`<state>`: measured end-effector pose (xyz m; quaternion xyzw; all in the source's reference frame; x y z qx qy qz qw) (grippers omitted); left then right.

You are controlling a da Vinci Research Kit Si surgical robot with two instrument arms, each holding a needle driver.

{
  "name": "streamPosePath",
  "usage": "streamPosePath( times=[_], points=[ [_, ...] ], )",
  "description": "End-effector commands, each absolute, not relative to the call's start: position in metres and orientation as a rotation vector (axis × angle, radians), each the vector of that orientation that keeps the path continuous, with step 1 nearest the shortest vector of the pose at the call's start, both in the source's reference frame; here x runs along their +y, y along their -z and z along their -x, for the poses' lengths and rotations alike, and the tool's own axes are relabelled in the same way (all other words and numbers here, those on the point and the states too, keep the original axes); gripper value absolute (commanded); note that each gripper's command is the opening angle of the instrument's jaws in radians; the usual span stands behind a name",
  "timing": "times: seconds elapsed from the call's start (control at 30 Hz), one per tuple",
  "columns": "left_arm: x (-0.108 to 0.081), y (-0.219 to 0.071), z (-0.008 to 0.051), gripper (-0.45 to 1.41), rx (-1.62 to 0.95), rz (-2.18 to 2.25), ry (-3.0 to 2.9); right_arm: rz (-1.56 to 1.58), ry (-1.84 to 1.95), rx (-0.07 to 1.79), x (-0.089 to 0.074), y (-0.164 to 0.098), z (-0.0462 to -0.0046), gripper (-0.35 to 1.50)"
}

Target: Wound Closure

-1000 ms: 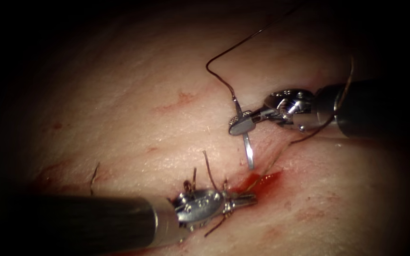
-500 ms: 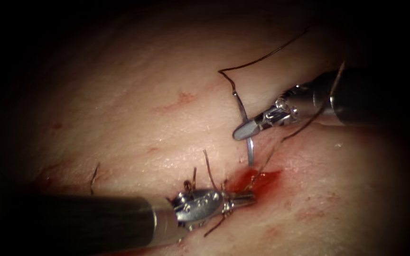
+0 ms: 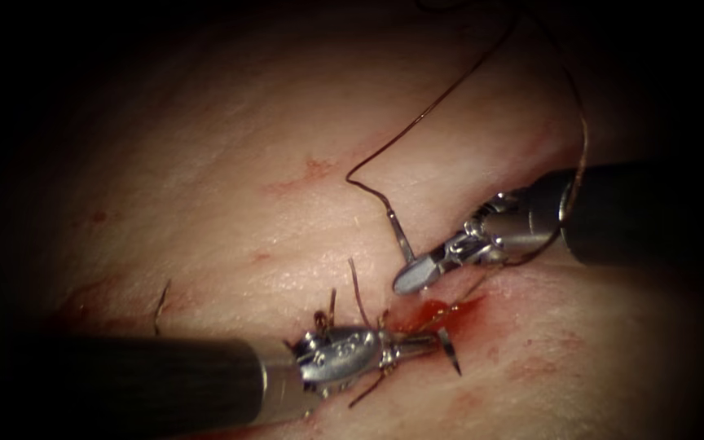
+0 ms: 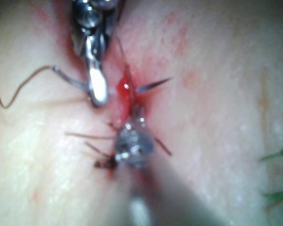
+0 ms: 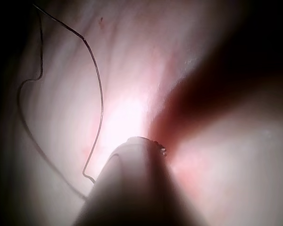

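Pale, glistening pork-belly tissue point(image 3: 230, 187) lies under a pool of light that fades to darkness at the edges. A short cut point(image 3: 437, 311), wet with red fluid point(image 3: 429, 310), opens just ahead of the left tool point(image 3: 427, 345), whose narrow jaws rest at the wound edge; what they hold cannot be told. The right tool point(image 3: 411, 277) clamps the curved needle point(image 3: 401, 241) near its thread end. The needle passes through the tissue, its tip point(image 3: 450, 352) emerging on the cut's near side. Thread point(image 3: 450, 90) loops upward. Cut thread ends point(image 3: 358, 289) stand nearby.

Dark grey shafts point(image 3: 124, 383) end in shiny steel wristed claws.
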<state>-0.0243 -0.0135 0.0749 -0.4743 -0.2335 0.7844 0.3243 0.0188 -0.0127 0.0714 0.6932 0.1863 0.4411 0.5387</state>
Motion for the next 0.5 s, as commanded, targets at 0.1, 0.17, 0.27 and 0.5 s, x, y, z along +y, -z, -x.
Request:
streamPosePath(
  times=[0.1,0.17,0.27,0.5],
  points=[
    [-0.0140,-0.0755,0.0249,0.05,-0.616,1.244,-2.055,-1.669,-1.093,0.405,-0.0143,-0.0714,-0.0190,-0.35],
    [-0.0140,-0.0754,0.0249,0.05,-0.616,1.244,-2.055,-1.677,-1.097,0.396,-0.0146,-0.0712,-0.0189,-0.35],
    [-0.0140,-0.0754,0.0249,0.05,-0.616,1.244,-2.055,-1.688,-1.126,0.406,-0.0149,-0.0710,-0.0188,-0.35],
    [-0.0141,-0.0754,0.0249,0.05,-0.616,1.244,-2.055,-1.441,-1.130,0.741,-0.0127,-0.0722,-0.0186,1.16]
  ],
)
